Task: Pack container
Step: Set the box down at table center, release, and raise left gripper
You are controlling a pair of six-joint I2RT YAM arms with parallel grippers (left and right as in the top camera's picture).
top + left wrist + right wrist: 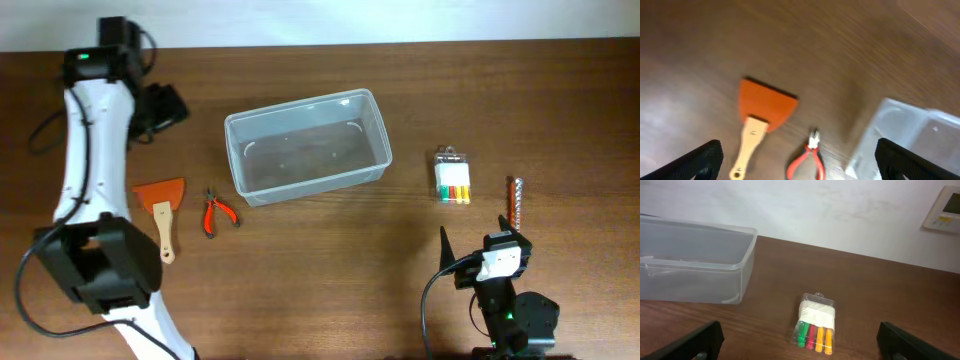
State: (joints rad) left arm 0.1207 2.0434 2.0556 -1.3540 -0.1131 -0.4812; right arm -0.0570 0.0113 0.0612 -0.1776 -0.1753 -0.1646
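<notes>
Container (pixel 315 182): clear see-through plastic rectangular tub with rounded corners. It sits mid-table, a bit toward the back, and it's empty, so packing hasn't started yet.
Left side stuff: an orange-bladed scraper (pixel 160 205) with a wooden handle, and small red-handled pliers (pixel 217 212) just beside it. Both lie flat on the dark brown wooden table (pixel 400 290), near the container's left end.
Right side stuff: a clear marker pack (pixel 453 178) with green, red, orange and yellow pens, and a thin reddish-brown rod (pixel 513 203) next to it (can't tell what it is).
Left gripper (pixel 802 157): fingers spread wide, nothing in them. It hangs above the scraper and pliers, probably lining up a pick.
Right gripper (pixel 802 340): also wide, holding nothing, raised and facing the marker pack.
Why the layout: my guess is the tools are split either side so each arm feeds the tub from its own half.
Next: looks like scraper or markers first.
</notes>
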